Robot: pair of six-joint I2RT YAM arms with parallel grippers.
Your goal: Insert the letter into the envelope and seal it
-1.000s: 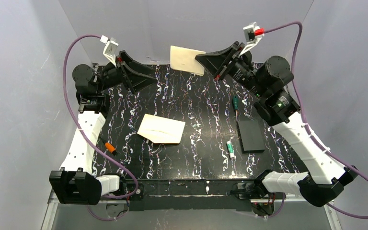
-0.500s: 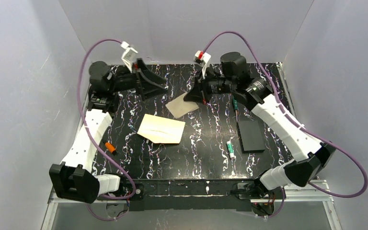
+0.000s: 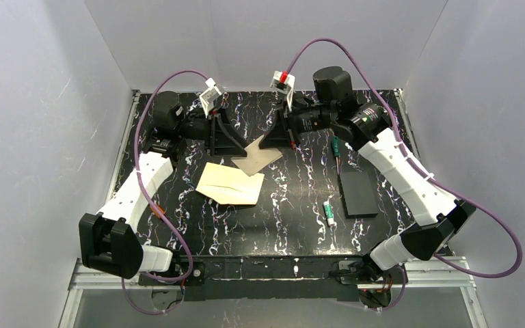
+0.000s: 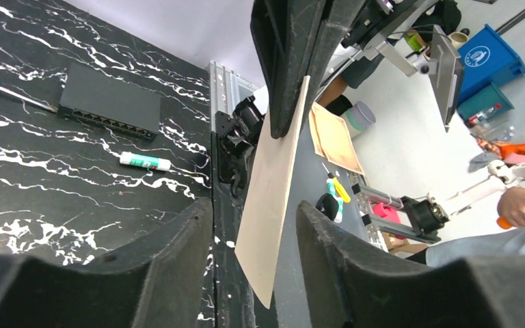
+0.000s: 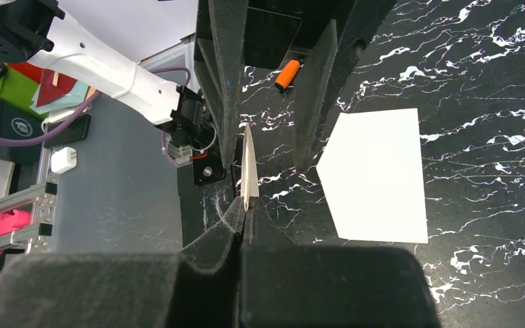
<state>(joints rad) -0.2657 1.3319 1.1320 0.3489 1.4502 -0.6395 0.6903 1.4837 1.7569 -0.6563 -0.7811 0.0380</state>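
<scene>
The tan letter (image 3: 255,157) hangs edge-up above the table's back middle. My right gripper (image 3: 266,145) is shut on its right edge; the right wrist view shows the sheet edge-on (image 5: 248,164) pinched at the fingertips (image 5: 246,212). My left gripper (image 3: 238,147) is open, its two fingers on either side of the letter's free corner (image 4: 273,198) without touching it. The gripper (image 4: 253,260) also shows in the left wrist view. The cream envelope (image 3: 231,184) lies flat on the table just in front of and well below the letter, and appears white in the right wrist view (image 5: 376,178).
A black box (image 3: 357,193), a glue stick (image 3: 328,212) and a green screwdriver (image 3: 335,149) lie on the right side of the black marbled table. A small orange object (image 5: 287,74) lies at the left, under my left arm. Grey walls enclose the table.
My right gripper brought the letter down from the back wall to well above the table. My left gripper swung right and now straddles the letter's free corner.
</scene>
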